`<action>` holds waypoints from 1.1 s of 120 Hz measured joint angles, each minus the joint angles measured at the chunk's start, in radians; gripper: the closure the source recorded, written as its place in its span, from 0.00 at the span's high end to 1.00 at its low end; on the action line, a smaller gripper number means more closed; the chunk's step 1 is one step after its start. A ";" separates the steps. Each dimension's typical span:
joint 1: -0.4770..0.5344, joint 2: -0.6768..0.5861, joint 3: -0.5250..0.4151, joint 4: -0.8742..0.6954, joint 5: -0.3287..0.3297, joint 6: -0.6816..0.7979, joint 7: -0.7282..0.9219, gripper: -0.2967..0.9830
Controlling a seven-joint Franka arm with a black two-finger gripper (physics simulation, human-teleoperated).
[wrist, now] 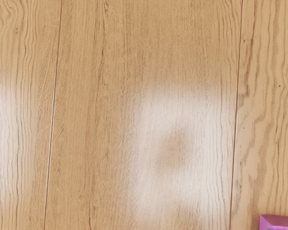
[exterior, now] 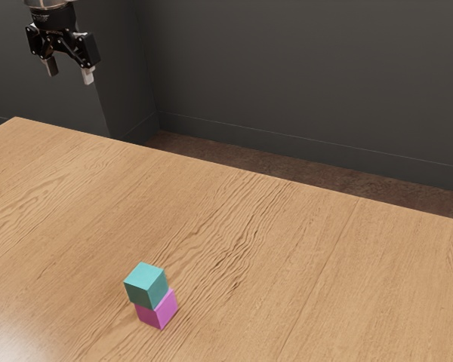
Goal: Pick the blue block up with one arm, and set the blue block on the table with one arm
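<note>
Teal-blue cubic block (exterior: 146,286) atop magenta cubic block (exterior: 158,310); tan wooden table (exterior: 287,256) beneath magenta block. Black two-finger gripper (exterior: 71,72) well apart from magenta block, fingers spread, grasp empty.

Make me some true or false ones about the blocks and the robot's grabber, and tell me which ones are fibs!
1. The blue block sits on top of the pink block. True.
2. The gripper is holding the blue block. False: its fingers are apart with nothing between them.
3. The pink block rests on the wooden table. True.
4. Three blocks are stacked up. False: the stack has just two, one blue and one pink.
5. The gripper is touching the pink block. False: it is well away from both blocks.
6. The gripper is open. True.
</note>
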 joint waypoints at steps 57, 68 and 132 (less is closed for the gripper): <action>-0.024 0.016 -0.177 0.120 -0.055 0.008 -0.030 0.77; -0.001 -0.088 -0.160 -0.176 -0.048 0.056 -0.051 0.77; -0.006 -0.497 -0.253 -1.250 0.051 0.713 -0.241 0.77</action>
